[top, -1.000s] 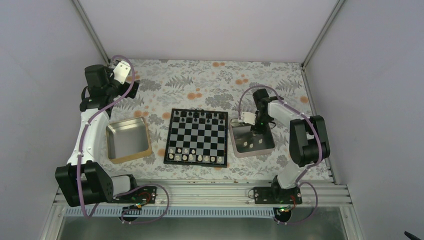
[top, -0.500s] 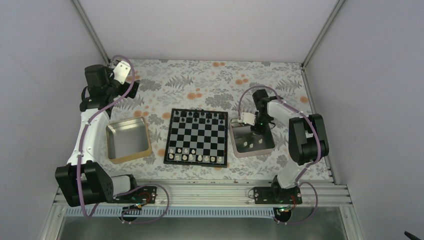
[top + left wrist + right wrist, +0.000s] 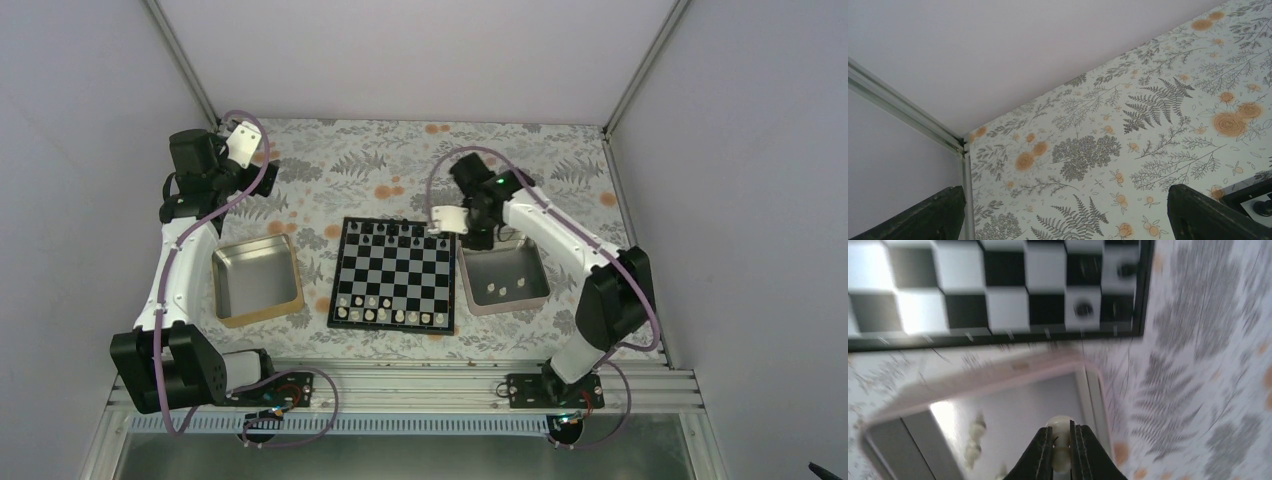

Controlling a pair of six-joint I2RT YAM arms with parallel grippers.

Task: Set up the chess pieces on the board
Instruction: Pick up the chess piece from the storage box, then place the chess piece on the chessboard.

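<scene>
The black-and-silver board [image 3: 395,273] lies mid-table, with black pieces on its far rows and several white pieces [image 3: 385,315] on its near rows. My right gripper [image 3: 1061,436] is shut on a cream chess piece [image 3: 1060,426], held above the far corner of the pink-rimmed tray [image 3: 503,280]. In the top view that gripper [image 3: 478,236] is beside the board's far right corner. Three loose white pieces [image 3: 505,290] lie in the tray; they show blurred in the right wrist view [image 3: 975,437]. My left gripper [image 3: 262,178] is open and empty at the far left, over bare cloth.
A wood-rimmed metal tray [image 3: 257,280] sits left of the board, with nothing in it. The floral cloth [image 3: 1108,150] covers the table. Enclosure posts and walls stand close at the back corners [image 3: 908,112]. The board's corner with black pieces [image 3: 1082,307] shows in the right wrist view.
My right gripper has lifted out of the pink-rimmed tray with a cream piece and swung back and left toward the board's far right corner. The left arm has not moved.
</scene>
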